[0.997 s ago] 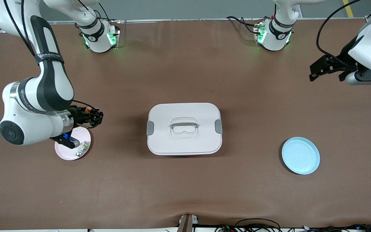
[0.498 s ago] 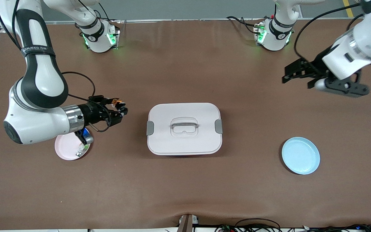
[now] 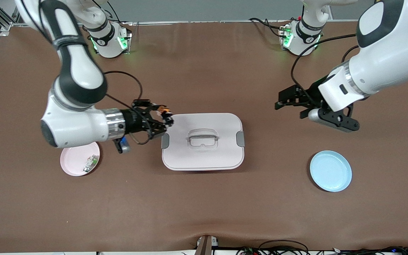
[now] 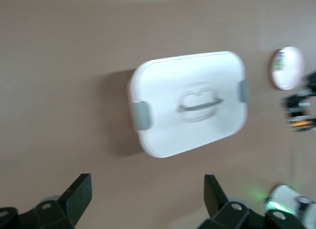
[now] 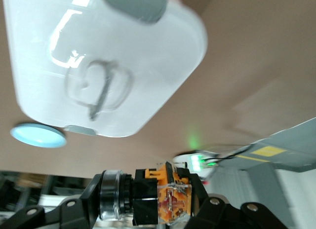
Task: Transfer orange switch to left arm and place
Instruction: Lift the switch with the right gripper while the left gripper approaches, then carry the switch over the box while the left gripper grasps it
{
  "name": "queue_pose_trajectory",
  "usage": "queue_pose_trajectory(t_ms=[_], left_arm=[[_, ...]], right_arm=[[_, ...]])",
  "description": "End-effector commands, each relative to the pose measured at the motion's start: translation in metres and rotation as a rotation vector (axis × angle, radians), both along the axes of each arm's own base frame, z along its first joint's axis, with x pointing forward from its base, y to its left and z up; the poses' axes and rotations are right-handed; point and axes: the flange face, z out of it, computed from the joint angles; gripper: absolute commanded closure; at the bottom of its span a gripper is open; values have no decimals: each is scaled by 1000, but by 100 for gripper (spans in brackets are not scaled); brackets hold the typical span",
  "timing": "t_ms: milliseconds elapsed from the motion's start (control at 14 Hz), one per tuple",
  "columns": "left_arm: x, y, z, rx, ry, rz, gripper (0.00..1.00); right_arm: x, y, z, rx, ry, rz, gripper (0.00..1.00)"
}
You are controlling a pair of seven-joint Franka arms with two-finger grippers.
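Over the box's (image 3: 202,141) corner toward the right arm's end, your right gripper (image 3: 165,118) is clamping the orange switch (image 3: 164,112); your left gripper (image 3: 284,102), jaws spread, is hovering beside the box, empty.

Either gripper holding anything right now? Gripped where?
The right gripper, over the box's edge, pinches the orange switch lengthwise, black button end against one finger. The left gripper is open and empty.

left arm (image 3: 384,63) cut by front view's edge, small parts on pink plate (image 3: 70,163) indistinct
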Motion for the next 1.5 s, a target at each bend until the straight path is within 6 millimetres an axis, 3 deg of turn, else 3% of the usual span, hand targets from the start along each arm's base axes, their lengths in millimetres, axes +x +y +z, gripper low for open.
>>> queue_pose_trajectory(t_ms=[0,214,427,641,783,997,1353,1424], left_arm=[[-3,-35,5,-67,17,31,0],[-10,-65,-4,-71,34,35,0],[-15,-78,-8,-60,18,3,0],[-23,-92,-20,-48,39,-28,0],[-28,-103,-40,-34,76,-39,0],[-36,-106,-60,-13,114,-47,4],[-40,-114,-64,-27,147,-30,13],[-43,-119,-64,-35,168,-14,18]], right_arm=[[-16,53,24,-21,9,-130,82],[-36,104,30,-39,-19,-217,81],[-49,130,30,-47,-31,-246,81],[-53,138,32,-51,-36,-256,81],[-54,139,32,-50,-35,-255,81],[-54,139,35,-46,-39,-254,80],[-54,138,36,-47,-36,-251,80],[-54,139,36,-47,-36,-249,80]])
